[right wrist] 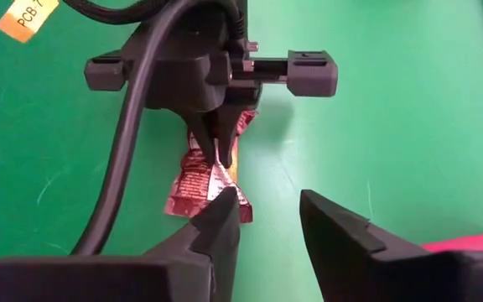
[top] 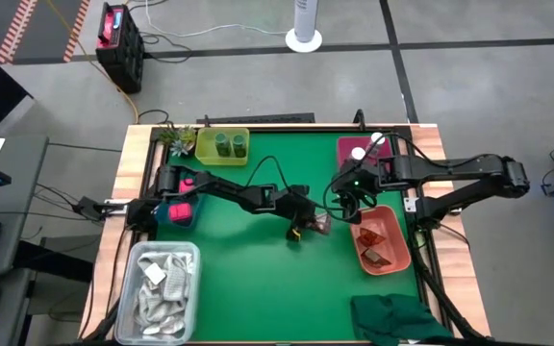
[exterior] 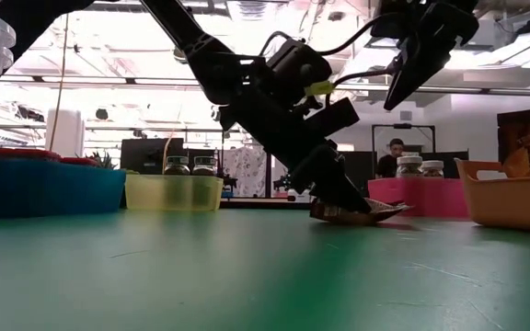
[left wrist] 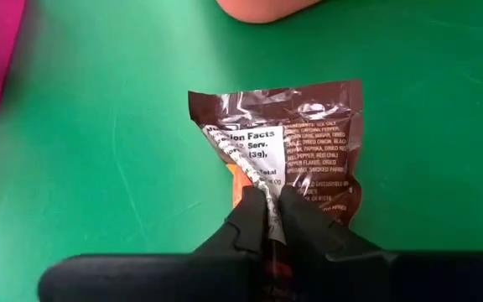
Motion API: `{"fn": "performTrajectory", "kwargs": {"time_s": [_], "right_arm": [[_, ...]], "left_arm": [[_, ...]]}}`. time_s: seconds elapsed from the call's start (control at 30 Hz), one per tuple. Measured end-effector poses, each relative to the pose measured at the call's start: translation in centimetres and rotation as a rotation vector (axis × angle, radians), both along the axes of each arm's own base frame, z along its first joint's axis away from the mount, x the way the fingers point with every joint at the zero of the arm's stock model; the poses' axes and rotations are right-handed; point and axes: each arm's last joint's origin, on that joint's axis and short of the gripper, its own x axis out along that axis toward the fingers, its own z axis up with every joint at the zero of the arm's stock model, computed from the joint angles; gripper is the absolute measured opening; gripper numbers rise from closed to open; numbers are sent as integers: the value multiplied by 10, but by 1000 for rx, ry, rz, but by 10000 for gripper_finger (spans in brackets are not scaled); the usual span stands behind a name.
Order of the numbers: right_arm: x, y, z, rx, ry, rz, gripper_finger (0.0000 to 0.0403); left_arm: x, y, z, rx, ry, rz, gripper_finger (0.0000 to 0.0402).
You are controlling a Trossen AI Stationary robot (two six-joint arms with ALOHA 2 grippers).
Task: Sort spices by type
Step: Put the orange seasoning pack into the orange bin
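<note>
Now, mid-table on the green mat (top: 248,288), the left gripper (left wrist: 272,204) pinches one edge of a brown sachet (left wrist: 296,151), jaws closed on the foil. Light, limp and crinkly, it probably lifts best by that flat edge. Right gripper (right wrist: 267,220) hovers just beside, partly spread and empty, near the orange tray (top: 399,258).

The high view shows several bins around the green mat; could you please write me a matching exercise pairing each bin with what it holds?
Column one:
1. yellow bin
2. orange bin
3. pink bin
4. clear tub

Column two:
A. white rags
B. two green jars
C. brown sachets
D. white-capped bottle

Pairs: 1-B, 2-C, 3-D, 4-A. On the mat between the bins, the left gripper has its jaws shut on another brown sachet.
</note>
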Motion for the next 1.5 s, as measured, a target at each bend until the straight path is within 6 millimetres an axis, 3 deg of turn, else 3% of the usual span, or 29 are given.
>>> {"fn": "performTrajectory", "kwargs": {"time_s": [0.2,0.43,0.67,0.87,1.17,1.5], "right_arm": [[-7,0,4,-11,-4,4,145],[-12,4,12,-30,-40,41,143],[-7,1,15,-52,-103,17,144],[17,-8,18,-36,-258,-51,164],[40,-35,-6,107,-230,-188,230],[54,-34,-9,160,-296,-122,244]], "left_arm": [[-5,2,8,18,36,46,17],[-23,6,48,35,14,80,17],[-65,6,35,50,-154,192,17],[-94,-8,27,210,-353,389,16],[-100,-41,36,425,-458,486,16],[-101,-43,44,477,-507,517,16]]}}
